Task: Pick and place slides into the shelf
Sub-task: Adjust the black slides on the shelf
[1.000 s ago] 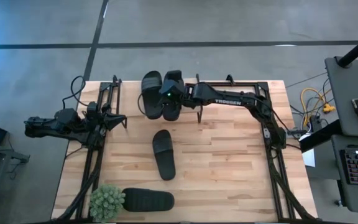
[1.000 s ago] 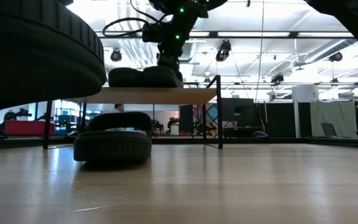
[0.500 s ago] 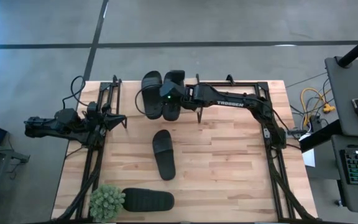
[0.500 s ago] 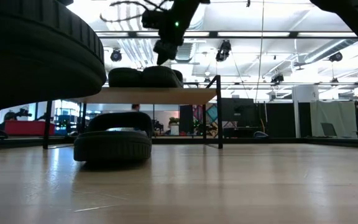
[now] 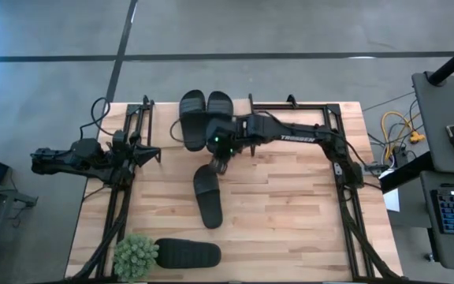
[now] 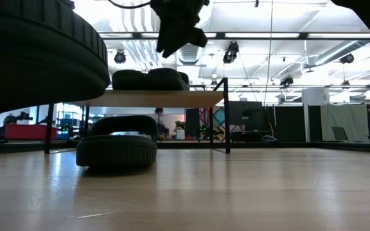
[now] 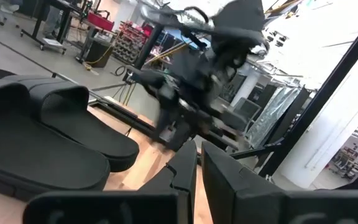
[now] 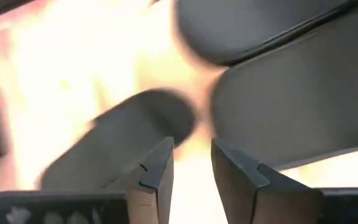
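Currently you are hovering the right gripper (image 5: 220, 163), fingers slightly apart and empty, over the third slide (image 5: 207, 196); a descent off its strap risks shoving it.

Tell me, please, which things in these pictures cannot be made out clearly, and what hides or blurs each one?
- Shelf: in the high view its top board is hidden under two slides and the right arm.
- Slide by the plant: in the low view it looms too close, cut off by the picture's edge.
- Right wrist view: motion blur smears everything beyond the right gripper.
- Left gripper: parked at the table's left edge; the high view shows it too small to judge.
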Motion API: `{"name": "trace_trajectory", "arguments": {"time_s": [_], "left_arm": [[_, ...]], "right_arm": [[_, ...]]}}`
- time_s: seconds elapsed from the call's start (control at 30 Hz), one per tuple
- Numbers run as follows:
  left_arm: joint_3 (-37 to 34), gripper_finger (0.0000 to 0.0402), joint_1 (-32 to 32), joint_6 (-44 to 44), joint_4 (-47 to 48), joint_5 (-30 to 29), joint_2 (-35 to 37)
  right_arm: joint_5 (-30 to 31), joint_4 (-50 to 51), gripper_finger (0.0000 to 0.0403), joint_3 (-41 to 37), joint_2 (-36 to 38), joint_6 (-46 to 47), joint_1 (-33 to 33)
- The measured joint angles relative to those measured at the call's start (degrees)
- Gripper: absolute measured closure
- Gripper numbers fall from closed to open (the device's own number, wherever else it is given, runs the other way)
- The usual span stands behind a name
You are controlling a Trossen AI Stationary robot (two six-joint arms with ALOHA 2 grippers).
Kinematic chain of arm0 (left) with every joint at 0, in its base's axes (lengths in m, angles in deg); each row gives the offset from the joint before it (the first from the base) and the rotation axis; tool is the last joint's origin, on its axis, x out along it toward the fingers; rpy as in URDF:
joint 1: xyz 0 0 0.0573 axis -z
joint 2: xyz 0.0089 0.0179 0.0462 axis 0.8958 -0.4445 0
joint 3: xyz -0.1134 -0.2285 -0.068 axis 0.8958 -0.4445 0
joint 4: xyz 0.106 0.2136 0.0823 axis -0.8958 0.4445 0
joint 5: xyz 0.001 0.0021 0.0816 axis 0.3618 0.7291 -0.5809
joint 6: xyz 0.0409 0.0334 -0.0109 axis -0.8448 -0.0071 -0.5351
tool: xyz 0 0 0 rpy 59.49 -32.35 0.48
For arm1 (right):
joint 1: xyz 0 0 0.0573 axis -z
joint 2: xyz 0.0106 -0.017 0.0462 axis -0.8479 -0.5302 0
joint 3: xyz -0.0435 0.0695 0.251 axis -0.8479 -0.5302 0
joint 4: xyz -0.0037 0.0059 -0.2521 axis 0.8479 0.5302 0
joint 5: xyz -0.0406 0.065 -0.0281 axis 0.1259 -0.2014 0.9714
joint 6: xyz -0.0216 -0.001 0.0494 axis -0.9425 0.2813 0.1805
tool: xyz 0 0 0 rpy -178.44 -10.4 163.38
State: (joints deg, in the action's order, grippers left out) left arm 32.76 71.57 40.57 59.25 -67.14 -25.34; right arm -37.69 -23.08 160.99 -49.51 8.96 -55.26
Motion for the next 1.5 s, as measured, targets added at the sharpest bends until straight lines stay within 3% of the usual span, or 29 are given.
{"name": "trace_trajectory", "arguments": {"time_s": [0.2,0.33,0.47,0.63,0.83,0.93,1.1,1.23,1.3,1.33,1.43,1.5], "left_arm": [[0.0,0.0391,-0.02,-0.72,1.7,2.49,-0.02],[-0.02,0.0391,-0.02,6.39,8.44,7.15,-0.04],[-0.08,0.0391,0.0,15.34,18.17,6.6,-0.53],[0.21,0.0391,-0.01,19.01,18.24,2.98,-2.07],[2.37,0.0391,-0.18,19.84,17.91,-13.58,-5.42],[3.74,0.0391,-0.95,18.38,17.92,-15.29,-8.04],[7.35,0.0391,-2.04,11.97,13.32,-6.88,-14.02],[9.12,0.0391,-2.69,3.23,2.18,9.77,-18.2],[9.78,0.0391,-2.93,-0.58,-3.45,14.85,-20.11],[10.17,0.0391,-3.19,-1.08,-4.03,12.79,-21.89],[12.17,0.0391,-5.97,-1.47,4.4,-2.33,-25.09],[13.87,0.0391,-10.04,-2.07,9.64,-3.38,-26.49]], "right_arm": [[-1.37,-0.26,0.0316,-5.65,-0.98,0.81,-5.24],[-1.33,-3.84,0.0322,-9.25,-1.33,6.42,-7.11],[0.59,-6.12,0.0327,-9.81,-1.15,10.22,-7.65],[7.51,-5.83,0.0333,-9.09,-0.21,17.56,-8.34],[22.59,1.01,0.0335,-4.8,1.61,25.09,-10.17],[27.11,6.62,0.0335,-2.88,2.04,28.31,-10.68],[27.26,10.41,0.0335,-1.26,2.8,29.06,-10.6],[27.24,10.82,0.0335,-1.25,3.21,28.83,-10.58],[27.22,10.82,0.0335,-1.26,3.21,28.13,-10.47],[27.22,10.91,0.0335,-1.27,3.21,27.98,-10.39],[27.22,11.57,0.0335,-1.27,3.23,27.96,-10.27],[27.25,12.42,0.0335,-1.27,3.23,27.95,-10.27]]}}
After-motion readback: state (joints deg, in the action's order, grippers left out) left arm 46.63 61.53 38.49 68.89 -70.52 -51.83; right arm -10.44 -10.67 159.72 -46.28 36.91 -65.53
